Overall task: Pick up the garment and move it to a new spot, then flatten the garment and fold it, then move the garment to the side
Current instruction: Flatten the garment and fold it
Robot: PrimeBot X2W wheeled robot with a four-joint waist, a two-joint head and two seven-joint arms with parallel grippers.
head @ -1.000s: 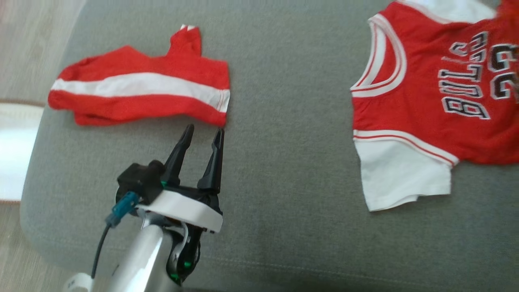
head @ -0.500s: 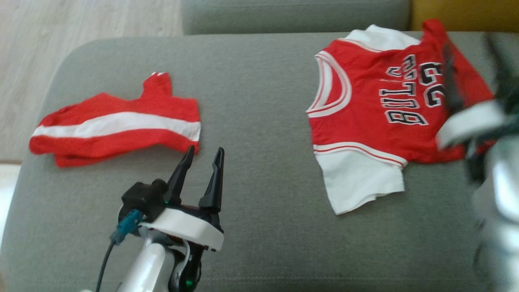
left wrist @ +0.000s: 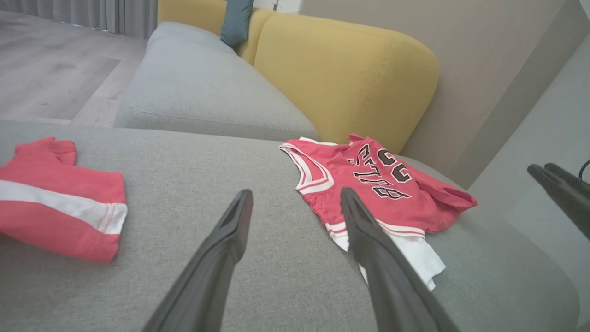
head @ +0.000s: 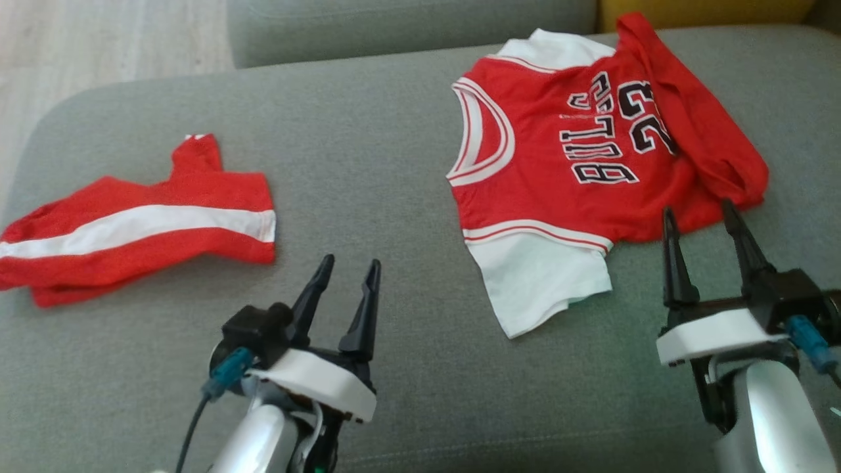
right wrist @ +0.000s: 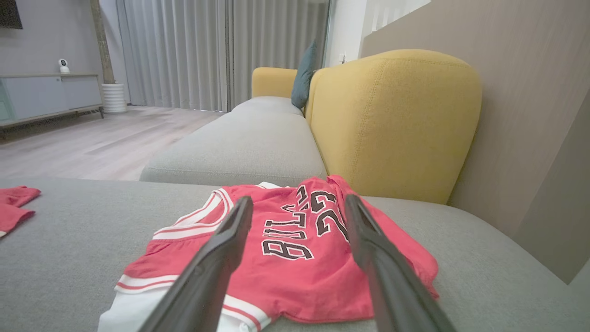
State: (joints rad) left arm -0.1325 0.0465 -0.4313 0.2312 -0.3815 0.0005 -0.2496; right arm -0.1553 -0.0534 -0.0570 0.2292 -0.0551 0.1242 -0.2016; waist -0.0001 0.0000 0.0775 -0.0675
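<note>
The garment, a red jersey (head: pixel 558 171) with white trim and black lettering, lies partly rumpled on the right of the grey sofa seat (head: pixel 394 164), its white sleeve toward me. My right gripper (head: pixel 696 207) is open, its tips just short of the jersey's near right edge. The right wrist view shows the jersey (right wrist: pixel 295 258) spread between and beyond the open right gripper (right wrist: pixel 297 198). My left gripper (head: pixel 351 261) is open and empty over bare cushion, left of the jersey. Seen from the left wrist, the jersey (left wrist: pixel 368 180) lies ahead right of the left gripper (left wrist: pixel 296 191).
A folded red piece with a white stripe (head: pixel 131 230) lies at the seat's left end. A yellow backrest (right wrist: pixel 396 120) rises behind the jersey, with a second grey seat (right wrist: pixel 249 152) beyond it. Wooden floor (head: pixel 98 39) lies off the left edge.
The head camera has swung right and up, bringing the right gripper into view by the jersey. The left gripper now stands further right of the folded red piece. Both stay open.
</note>
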